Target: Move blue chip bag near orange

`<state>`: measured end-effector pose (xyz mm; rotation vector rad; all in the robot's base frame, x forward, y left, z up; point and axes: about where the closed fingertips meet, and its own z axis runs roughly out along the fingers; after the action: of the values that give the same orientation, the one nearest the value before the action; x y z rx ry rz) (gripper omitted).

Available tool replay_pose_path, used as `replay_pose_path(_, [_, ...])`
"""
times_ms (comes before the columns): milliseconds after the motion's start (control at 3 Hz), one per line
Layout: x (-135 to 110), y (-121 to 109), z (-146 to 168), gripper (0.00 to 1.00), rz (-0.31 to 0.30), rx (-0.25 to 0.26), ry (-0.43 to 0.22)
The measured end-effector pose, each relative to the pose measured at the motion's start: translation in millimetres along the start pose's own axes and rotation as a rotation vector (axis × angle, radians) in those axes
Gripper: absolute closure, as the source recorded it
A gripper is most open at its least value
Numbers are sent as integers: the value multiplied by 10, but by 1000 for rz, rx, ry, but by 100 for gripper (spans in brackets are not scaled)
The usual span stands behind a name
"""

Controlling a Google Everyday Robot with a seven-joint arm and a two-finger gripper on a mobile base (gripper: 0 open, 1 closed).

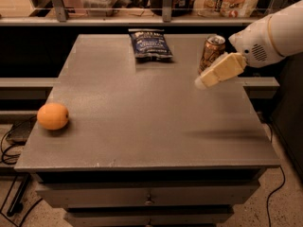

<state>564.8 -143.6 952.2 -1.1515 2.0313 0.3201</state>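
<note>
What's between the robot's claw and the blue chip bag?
Only bare tabletop, in the camera view; the gripper hovers beside the can, apart from the blue chip bag.

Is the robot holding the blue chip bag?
No, the blue chip bag lies at the far side of the table, while the gripper hovers apart from it, beside the can.

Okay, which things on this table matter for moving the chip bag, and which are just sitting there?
For the job: blue chip bag, far edge; orange, front left; gripper, hovering over the table's right side.
Lying about: drink can, beside the gripper.
</note>
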Motion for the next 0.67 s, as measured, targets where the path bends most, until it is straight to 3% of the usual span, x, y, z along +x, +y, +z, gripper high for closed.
replay_pose_path(667, [-583, -80, 616, 0, -42, -38, -48])
